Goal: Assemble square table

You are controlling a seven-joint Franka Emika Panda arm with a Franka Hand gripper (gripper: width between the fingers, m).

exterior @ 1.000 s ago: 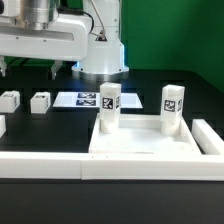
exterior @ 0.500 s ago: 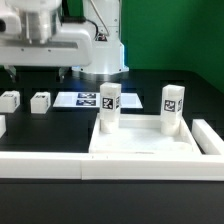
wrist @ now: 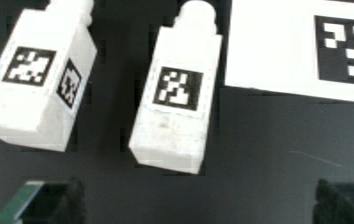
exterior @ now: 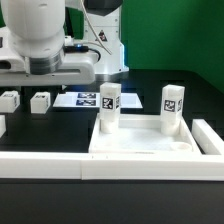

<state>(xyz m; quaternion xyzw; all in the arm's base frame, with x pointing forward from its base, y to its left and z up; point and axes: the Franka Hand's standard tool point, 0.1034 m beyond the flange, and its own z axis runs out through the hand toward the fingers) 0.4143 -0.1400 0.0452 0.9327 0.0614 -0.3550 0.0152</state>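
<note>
1. Since a second ago the arm (exterior: 40,40) had come down over the tabletop's edge on the exterior view's left. None of the parts had shifted.
2. The gripper (wrist: 195,205) was empty, its jaws spread wide. The two dark fingertips (wrist: 49,200) showed far apart in the wrist view.
3. Below the gap, touching neither finger, lay one loose leg (wrist: 177,95) on its side, off-centre toward one finger. A second loose leg (wrist: 41,75) lay just beside it, with a strip of bare tabletop between them.
4. In the exterior view both loose legs (exterior: 40,101) sat near that same edge, below the gripper.
5. The marker board (exterior: 90,100) lay flat just beside them, toward the middle of the tabletop.
6. Further out, the slab (exterior: 140,145) rested near the front edge against the wall (exterior: 40,166). Two standing legs (exterior: 108,108) rose upright from its far corners. Its near left corner looked empty; a round white piece sat in the near right one.
7. I judged the loose leg light, stiff and hard, with smooth plastic that might slip. Its narrowed end looked a poor place to pinch.
8. The flat long sides near the middle looked the best hold, once the gap was centred over the leg and clear of its neighbour.
</note>
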